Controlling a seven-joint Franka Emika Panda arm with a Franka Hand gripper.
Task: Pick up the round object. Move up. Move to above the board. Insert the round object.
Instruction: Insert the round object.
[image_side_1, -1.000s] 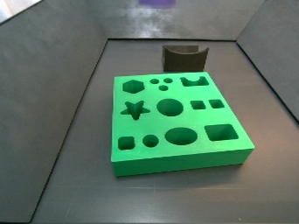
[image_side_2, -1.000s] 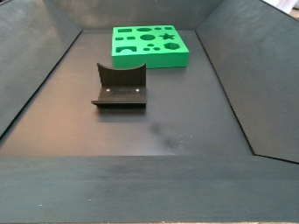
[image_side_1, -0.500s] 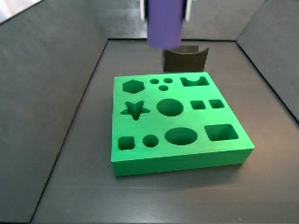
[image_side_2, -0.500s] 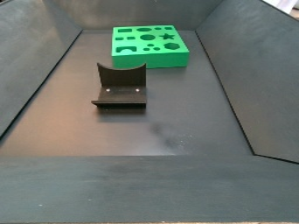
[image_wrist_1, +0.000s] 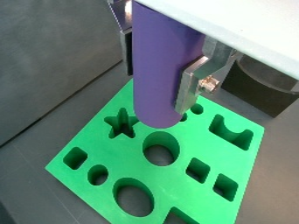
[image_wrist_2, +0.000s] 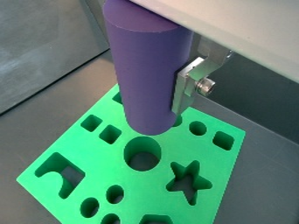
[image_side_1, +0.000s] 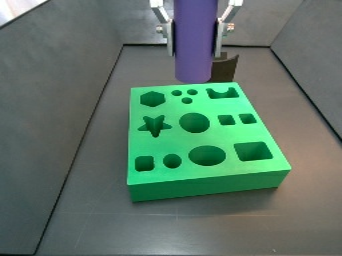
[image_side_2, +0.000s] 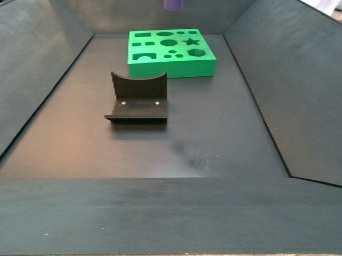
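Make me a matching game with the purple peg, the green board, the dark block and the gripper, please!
Things:
1. round object
2. board
3. fixture
4. gripper

Descriptions:
A. bright green, lies flat on the floor, full of cut-out shapes
B. dark, stands on the floor apart from the green slab
C. purple, upright, held in the air above the holes
D. silver plates pressed on both sides of the purple cylinder

Pairs: 1-C, 2-A, 3-B, 4-D
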